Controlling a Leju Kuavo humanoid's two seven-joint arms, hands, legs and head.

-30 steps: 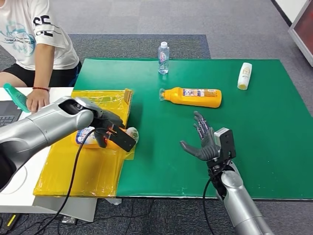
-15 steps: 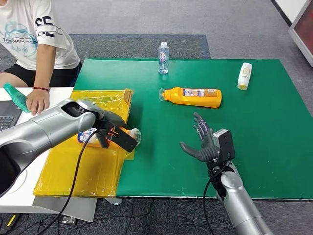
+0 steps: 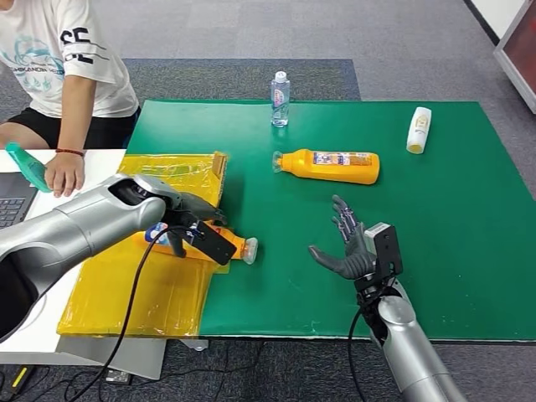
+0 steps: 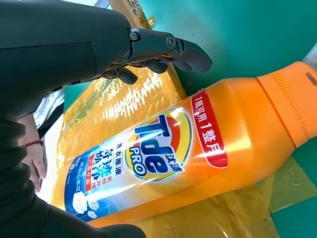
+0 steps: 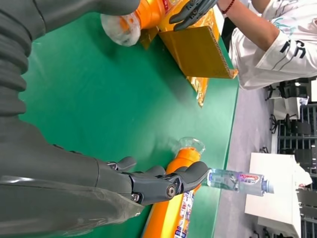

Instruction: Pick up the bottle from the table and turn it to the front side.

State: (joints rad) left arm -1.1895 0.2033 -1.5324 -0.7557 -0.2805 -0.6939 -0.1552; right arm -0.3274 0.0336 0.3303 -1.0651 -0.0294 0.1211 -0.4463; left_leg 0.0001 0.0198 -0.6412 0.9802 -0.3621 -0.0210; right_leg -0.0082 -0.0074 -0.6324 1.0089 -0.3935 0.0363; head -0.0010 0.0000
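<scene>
An orange Tide detergent bottle [image 3: 239,246] lies sideways under my open left hand [image 3: 189,224], on the edge of a yellow plastic sheet [image 3: 152,293]. Its clear cap points right, over the green mat [image 3: 285,276]. In the left wrist view the bottle [image 4: 168,158] shows its printed front label, with my dark fingers [image 4: 164,49] reaching over it and the thumb beneath. My right hand [image 3: 347,247] hovers open, palm turned left, above the mat's front part, well right of the bottle; its spread fingers [image 5: 149,183] hold nothing.
A second orange bottle [image 3: 328,166] lies on the mat's middle, a small water bottle [image 3: 280,99] stands at the far edge, and a white bottle [image 3: 419,130] lies far right. A seated person [image 3: 63,67] rests a hand on the white table by a laptop [image 3: 12,205].
My left hand has carried the orange bottle to the right, so its cap now reaches past the yellow sheet over the green mat. The right hand has stayed nearly still.
</scene>
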